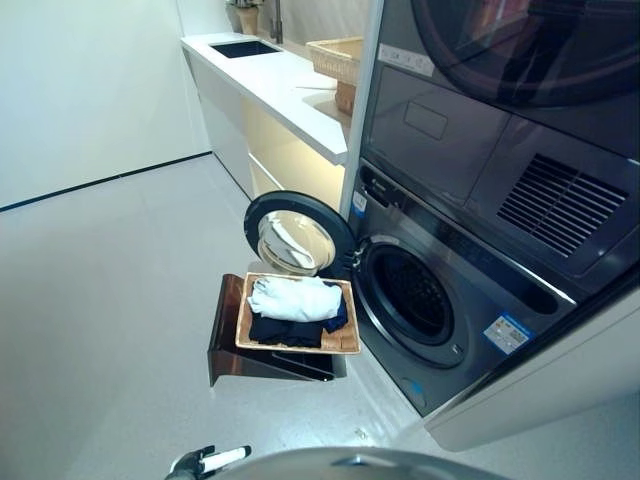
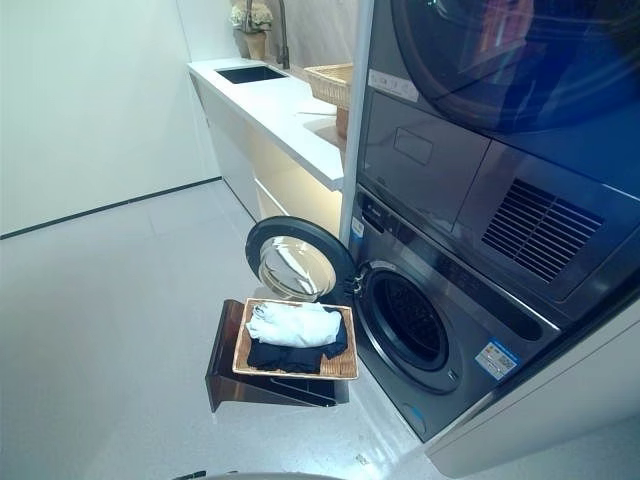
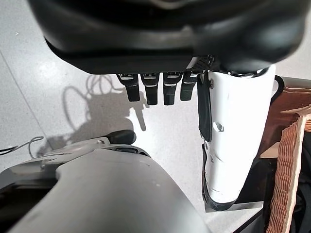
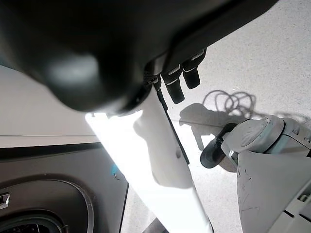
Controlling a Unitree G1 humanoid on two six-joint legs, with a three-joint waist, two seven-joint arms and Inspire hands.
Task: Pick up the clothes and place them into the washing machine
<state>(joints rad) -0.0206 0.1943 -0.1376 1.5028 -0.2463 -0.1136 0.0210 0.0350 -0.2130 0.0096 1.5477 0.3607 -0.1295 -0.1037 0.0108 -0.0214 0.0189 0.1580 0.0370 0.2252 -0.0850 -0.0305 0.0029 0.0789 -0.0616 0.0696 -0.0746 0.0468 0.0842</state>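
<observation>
A shallow wicker basket (image 1: 346, 344) rests on a low dark brown box (image 1: 225, 340) beside the washing machine (image 1: 470, 330). In it lie a white garment (image 1: 292, 298) and a dark garment (image 1: 285, 332). The machine's round door (image 1: 295, 240) stands open toward the basket, and the drum opening (image 1: 415, 295) is dark. My left hand (image 3: 155, 90) hangs low over the floor, fingers straight, empty; it also shows at the bottom of the left eye view (image 1: 207, 462). The basket's rim (image 3: 286, 170) lies just past its white thumb. My right hand (image 4: 177, 80) hangs open and empty beside the machine's front.
A dryer (image 1: 500, 110) is stacked above the washing machine. A white counter (image 1: 275, 85) with a dark sink (image 1: 245, 47) and a second wicker basket (image 1: 338, 55) runs along the back. A vase of flowers (image 2: 252, 20) stands at its far end. Pale floor spreads to the left.
</observation>
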